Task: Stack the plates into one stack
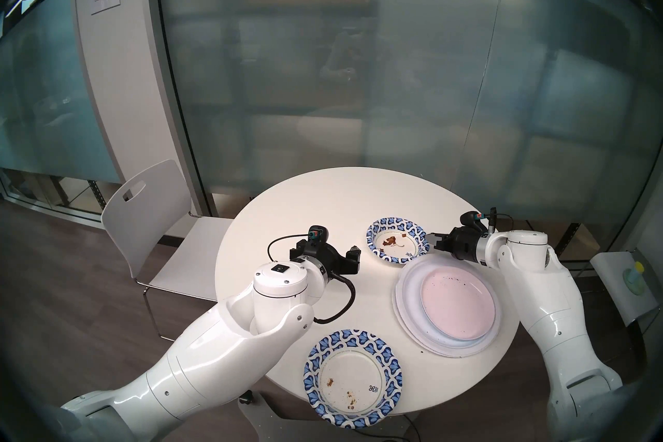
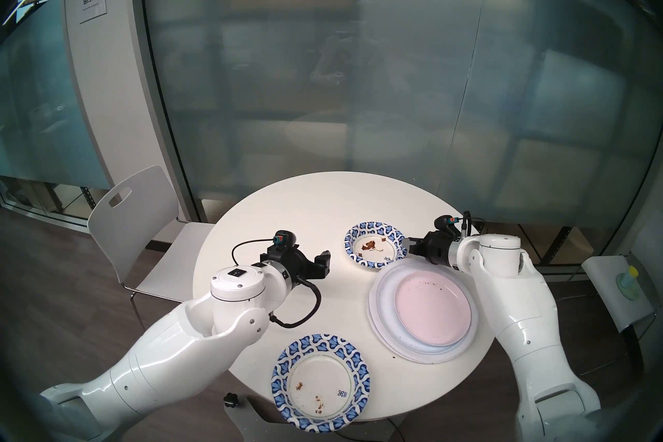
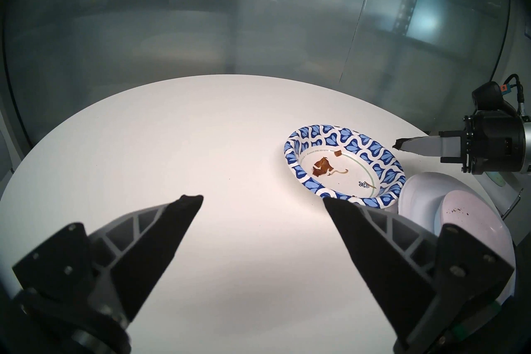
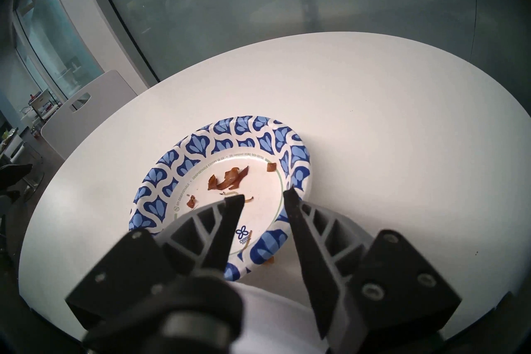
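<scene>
The round white table [image 1: 323, 201] carried everything; its far edge and left-centre lay bare, the widest free room for travel. The stack [image 1: 446, 308] sat at the right side, reaching close to the right table edge: wide white plates at the base, a pale blue one above, the pink plate [image 1: 457, 297] on top, all lying flat, slightly offset from one another. The patterned bowl [image 1: 397, 239] stood upright just beyond the stack, its near rim about touching the stack's far rim, brown scraps inside. The patterned plate [image 1: 353, 378] lay flat and alone at the near edge, overhanging it slightly, well apart from the stack. The left gripper [image 1: 353, 256] was held above bare tabletop left of the bowl, pointing rightward and a little down, jaws spread wide, nothing between them. The right gripper [image 4: 264, 196] reached in from the right, tilted down toward the bowl's right rim; its jaws stood partly apart and empty, fingertips [image 4: 290, 195] over the rim, contact not discernible. Round dishes, so no long axis to record.
</scene>
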`<state>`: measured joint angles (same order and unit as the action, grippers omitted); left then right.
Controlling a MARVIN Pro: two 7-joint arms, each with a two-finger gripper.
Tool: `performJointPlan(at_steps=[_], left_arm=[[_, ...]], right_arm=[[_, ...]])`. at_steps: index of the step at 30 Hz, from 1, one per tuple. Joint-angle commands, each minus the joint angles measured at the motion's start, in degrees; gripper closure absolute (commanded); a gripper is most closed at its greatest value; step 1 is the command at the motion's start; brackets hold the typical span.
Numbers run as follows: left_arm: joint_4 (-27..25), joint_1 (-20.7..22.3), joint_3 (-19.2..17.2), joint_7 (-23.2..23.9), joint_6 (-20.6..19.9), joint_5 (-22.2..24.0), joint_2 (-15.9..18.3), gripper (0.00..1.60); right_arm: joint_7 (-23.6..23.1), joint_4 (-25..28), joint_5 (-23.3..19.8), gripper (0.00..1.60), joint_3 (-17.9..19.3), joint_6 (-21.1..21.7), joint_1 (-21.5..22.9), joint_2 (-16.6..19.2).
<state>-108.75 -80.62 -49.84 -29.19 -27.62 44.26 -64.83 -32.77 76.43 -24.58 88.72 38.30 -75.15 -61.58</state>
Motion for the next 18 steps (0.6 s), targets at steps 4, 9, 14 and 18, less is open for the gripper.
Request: performJointPlan(at_steps=[4, 9, 14, 18], left_arm=[[-1.53, 0.59, -0.08, -0.11, 0.5, -0.42, -0.28, 0.0], [-1.79, 0.47, -0.11, -0.2, 0.49, -0.57, -0.25, 0.0], [-1.96, 0.28, -0.43, -0.25, 0.53, -0.69, -0.07, 0.0], [-1.95, 0.2, -0.59, -0.24, 0.55, -0.7, -0.05, 0.0]], right_arm=[[-2.37, -3.8, 1.19, 0.7, -2.92, 1.33, 7.45, 1.08], [-3.85, -7.09, 2.32, 0.74, -4.78, 1.8, 10.26, 1.14], [-5.08, -9.57, 3.01, 0.78, -6.04, 1.79, 12.22, 0.78], [-5.94, -10.03, 2.99, 0.71, -5.94, 1.4, 12.97, 0.55]])
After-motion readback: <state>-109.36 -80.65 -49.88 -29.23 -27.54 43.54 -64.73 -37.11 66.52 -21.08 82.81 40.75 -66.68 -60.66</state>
